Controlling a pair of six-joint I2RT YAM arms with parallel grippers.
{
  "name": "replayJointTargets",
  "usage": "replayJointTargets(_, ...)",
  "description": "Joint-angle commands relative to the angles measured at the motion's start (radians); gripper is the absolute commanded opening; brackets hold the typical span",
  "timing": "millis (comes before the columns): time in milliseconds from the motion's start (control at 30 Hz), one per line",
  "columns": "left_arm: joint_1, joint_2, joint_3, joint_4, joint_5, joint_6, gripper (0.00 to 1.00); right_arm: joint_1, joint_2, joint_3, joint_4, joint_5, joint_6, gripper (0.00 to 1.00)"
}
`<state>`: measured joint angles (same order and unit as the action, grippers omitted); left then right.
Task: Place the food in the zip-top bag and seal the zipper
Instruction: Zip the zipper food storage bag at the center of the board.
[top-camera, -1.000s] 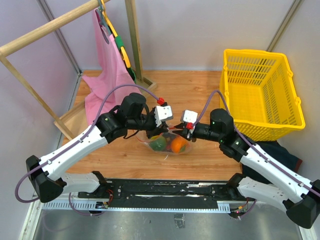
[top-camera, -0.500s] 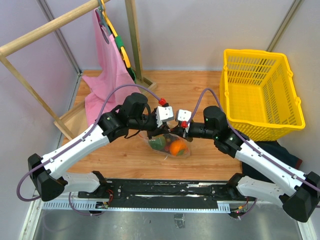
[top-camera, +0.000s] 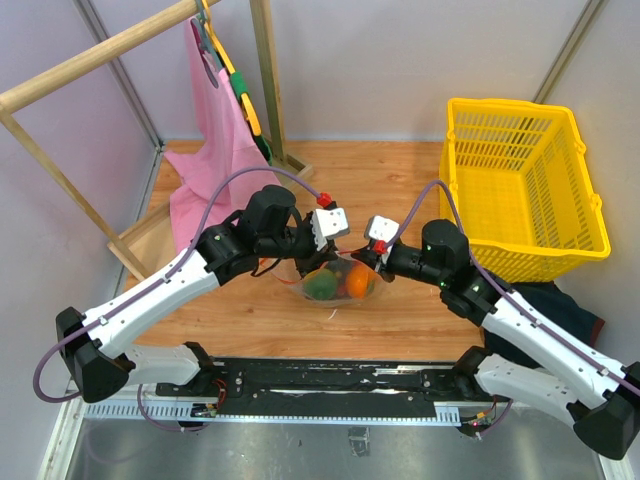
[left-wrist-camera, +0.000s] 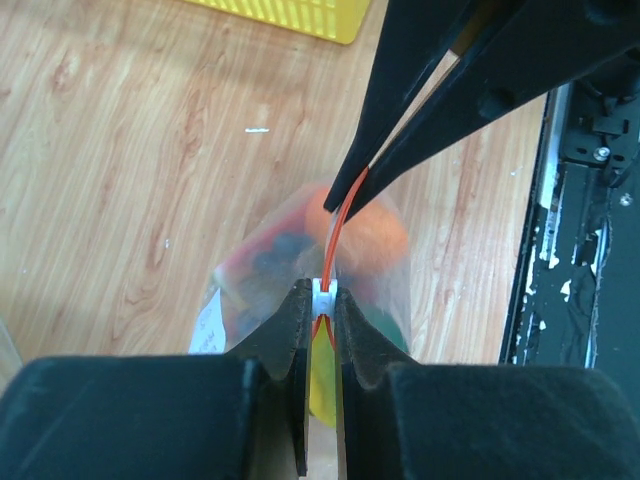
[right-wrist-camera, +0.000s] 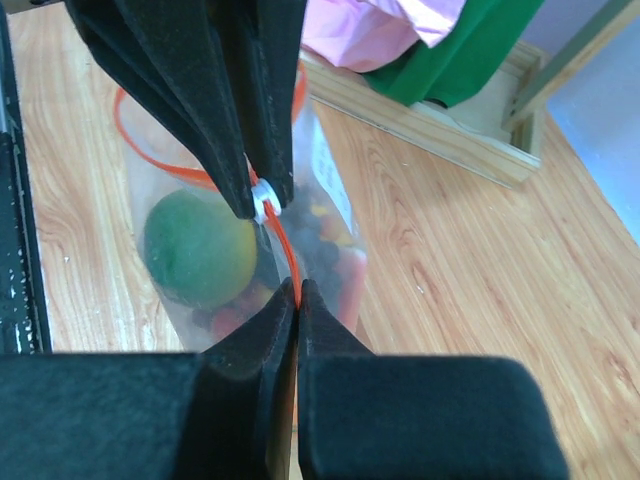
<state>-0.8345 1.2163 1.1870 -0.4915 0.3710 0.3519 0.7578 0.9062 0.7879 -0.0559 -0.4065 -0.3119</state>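
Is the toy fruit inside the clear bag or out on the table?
Inside. The orange fruit and green fruit show through the clear zip-top bag, below its zipper.

Bright, even light with soft shadows; wrist views blur in the near foreground.

Pale lilac walls (top-camera: 400, 70). Wood-grain table (top-camera: 380, 170). Wooden rack (top-camera: 90, 65) back left, pink cloth (top-camera: 215, 130) hanging. Yellow basket (top-camera: 530, 262) right.

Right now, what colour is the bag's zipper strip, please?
Orange-red zipper strip; clearest in left wrist view.
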Motion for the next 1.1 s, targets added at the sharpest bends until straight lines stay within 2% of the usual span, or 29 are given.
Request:
replayJointTargets(0, 0.002, -0.027, -0.007, -0.042, -0.101, -0.015, 0.01, -0.037, -0.039, -0.016, 0.039, 0.097, 0.033, 0.01)
replayJointTargets(300, 0.003, -0.050, -0.023, -0.055, -0.159, -0.017, 0.02, -0.085, -0.045, -0.029, 0.035, 0.116, 0.082, 0.01)
replayJointTargets(433, 0.003, -0.035, -0.008, -0.054, -0.115, -0.015, 0.00, -0.086, -0.051, -0.025, 0.049, -0.006, 0.067, 0.01)
replayJointTargets(467, 0.003, -0.029, -0.002, -0.053, -0.100, -0.013, 0.01, -0.085, -0.050, -0.021, 0.053, -0.041, 0.065, 0.03)
replayJointTargets(500, 0.002, -0.023, 0.005, -0.053, -0.085, -0.011, 0.00, -0.085, -0.046, -0.018, 0.054, -0.074, 0.064, 0.17)
replayJointTargets(567, 0.002, -0.011, 0.016, -0.053, -0.059, -0.006, 0.00, -0.085, -0.039, -0.008, 0.057, -0.120, 0.060, 0.32)
replayJointTargets(667, 0.002, 0.002, 0.027, -0.056, -0.037, 0.000, 0.00, -0.084, -0.027, 0.007, 0.058, -0.157, 0.048, 0.47)
replayJointTargets(733, 0.002, 0.005, 0.033, -0.055, -0.024, 0.002, 0.00, -0.085, -0.012, 0.020, 0.058, -0.181, 0.035, 0.54)
replayJointTargets(900, 0.002, 0.008, 0.038, -0.049, 0.023, 0.008, 0.00, -0.084, 0.058, 0.065, 0.047, -0.238, 0.016, 0.54)
replayJointTargets(1067, 0.002, 0.008, 0.040, -0.046, 0.050, 0.015, 0.00, -0.085, 0.118, 0.103, 0.027, -0.261, 0.005, 0.46)
